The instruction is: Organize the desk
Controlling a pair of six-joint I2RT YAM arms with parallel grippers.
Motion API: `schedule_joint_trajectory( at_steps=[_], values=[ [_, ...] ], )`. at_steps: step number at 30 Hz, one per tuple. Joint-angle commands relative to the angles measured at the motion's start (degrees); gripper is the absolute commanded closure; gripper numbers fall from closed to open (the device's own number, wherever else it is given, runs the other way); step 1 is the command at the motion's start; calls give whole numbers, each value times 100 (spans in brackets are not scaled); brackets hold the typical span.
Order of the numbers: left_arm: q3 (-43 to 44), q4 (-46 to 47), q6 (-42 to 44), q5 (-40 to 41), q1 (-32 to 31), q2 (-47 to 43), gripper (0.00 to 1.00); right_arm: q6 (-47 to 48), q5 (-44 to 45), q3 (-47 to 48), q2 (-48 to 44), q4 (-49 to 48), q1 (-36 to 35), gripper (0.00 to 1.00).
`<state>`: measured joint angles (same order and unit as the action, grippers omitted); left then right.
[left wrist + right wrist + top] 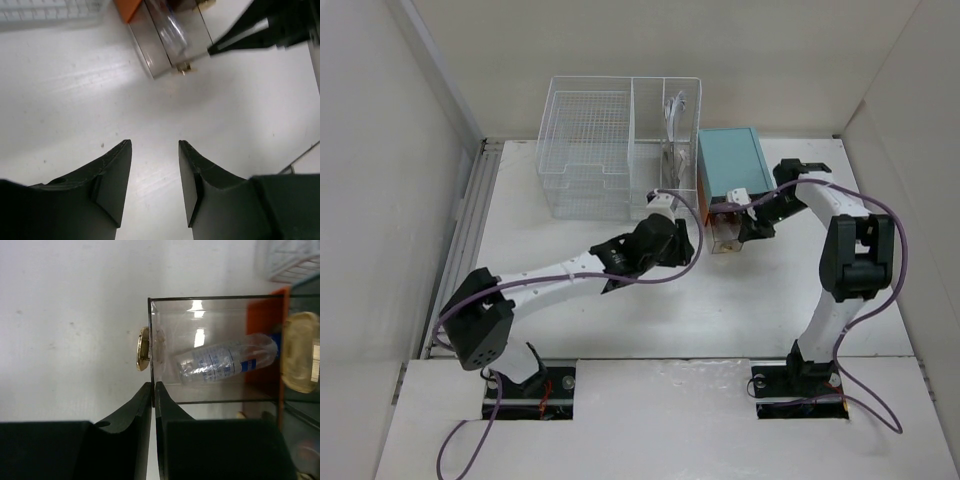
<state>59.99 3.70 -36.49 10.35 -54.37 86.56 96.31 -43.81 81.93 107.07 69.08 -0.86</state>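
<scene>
The white desk (pixel 620 320) carries a teal box (pixel 732 160) with a clear drawer (pixel 725 232) pulled out toward me. My right gripper (pixel 153 386) is shut on the drawer's thin clear front wall (pixel 151 330), just below its gold knob (pixel 143 349). A small clear bottle with a blue label (pixel 225 360) lies inside the drawer. The right gripper also shows in the top view (pixel 752 215). My left gripper (pixel 155 145) is open and empty, well above bare desk (pixel 75 100), a little short of the drawer (pixel 170 35). It sits left of the drawer in the top view (pixel 682 250).
A white wire-mesh basket (pixel 588 150) stands at the back, left of the teal box, with thin items in its right compartment (pixel 675 130). A second gold knob (pixel 300 352) shows on the box front. Walls close in the left, back and right sides.
</scene>
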Motion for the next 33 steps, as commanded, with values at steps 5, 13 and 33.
schedule_joint_trajectory(
  at_steps=[5,13,33],
  values=[
    [-575,43,-367,441,-617,-1115,61,-1796,162,534,104,-1404,-248,88],
    [-1427,157,-763,573,-909,-1616,61,-3039,550,-10,-430,-2987,-564,71],
    [-2386,447,-1211,626,-1190,-2504,61,-1422,1304,-696,-573,-1730,-863,96]
  ],
)
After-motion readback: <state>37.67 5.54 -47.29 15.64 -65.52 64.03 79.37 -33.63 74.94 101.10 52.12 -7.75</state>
